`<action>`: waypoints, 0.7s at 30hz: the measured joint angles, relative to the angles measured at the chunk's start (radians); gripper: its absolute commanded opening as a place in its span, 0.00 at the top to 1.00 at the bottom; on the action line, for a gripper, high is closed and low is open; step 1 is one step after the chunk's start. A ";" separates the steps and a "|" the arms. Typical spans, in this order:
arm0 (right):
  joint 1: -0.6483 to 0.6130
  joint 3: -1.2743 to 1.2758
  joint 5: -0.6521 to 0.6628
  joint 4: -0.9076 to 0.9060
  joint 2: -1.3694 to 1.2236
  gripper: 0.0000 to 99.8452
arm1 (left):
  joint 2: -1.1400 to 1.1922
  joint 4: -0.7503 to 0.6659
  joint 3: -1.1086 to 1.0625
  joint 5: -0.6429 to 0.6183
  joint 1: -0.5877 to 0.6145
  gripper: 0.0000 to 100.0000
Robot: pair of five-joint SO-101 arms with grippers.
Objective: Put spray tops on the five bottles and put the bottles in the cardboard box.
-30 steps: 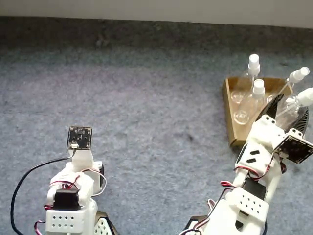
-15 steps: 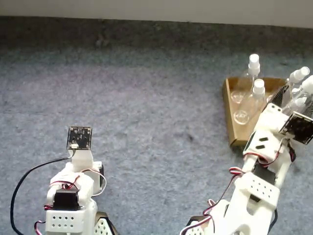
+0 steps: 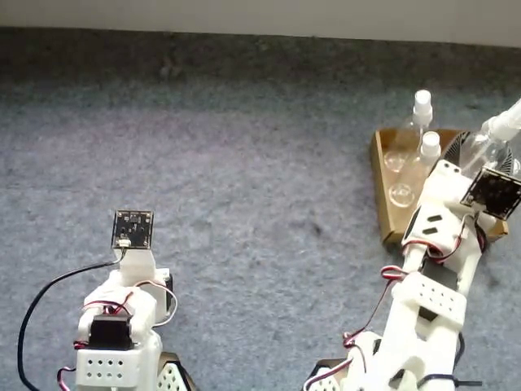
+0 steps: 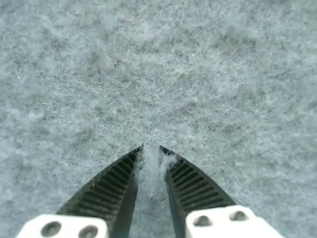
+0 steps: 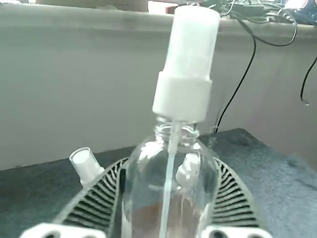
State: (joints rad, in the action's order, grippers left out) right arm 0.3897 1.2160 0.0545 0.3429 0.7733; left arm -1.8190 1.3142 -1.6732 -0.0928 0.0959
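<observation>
The right fingers (image 5: 94, 198) are clamped on a clear bottle (image 5: 168, 193). Its white spray top (image 5: 188, 64) rises above them, perhaps not fully seated on the neck. Just beside them lies the cardboard box (image 3: 381, 175), with three capped bottles (image 3: 422, 110) standing inside. The left fingers (image 4: 114, 188) — well apart from all this — are almost together, tips over the grey worktop (image 4: 148, 59).
</observation>
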 measured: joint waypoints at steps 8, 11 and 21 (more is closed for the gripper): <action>0.003 -0.046 0.000 0.238 -0.138 0.88 | 0.000 0.000 0.000 0.000 0.000 0.99; 0.002 0.005 0.000 0.325 -0.147 0.88 | 0.000 0.000 0.000 0.000 0.000 0.99; 0.000 0.097 0.000 0.384 -0.157 0.88 | 0.000 0.000 0.000 0.000 0.000 0.99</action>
State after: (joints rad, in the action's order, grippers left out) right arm 0.3897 1.3126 0.0545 0.7265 0.6168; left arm -1.8190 1.3142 -1.6732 -0.0928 0.0959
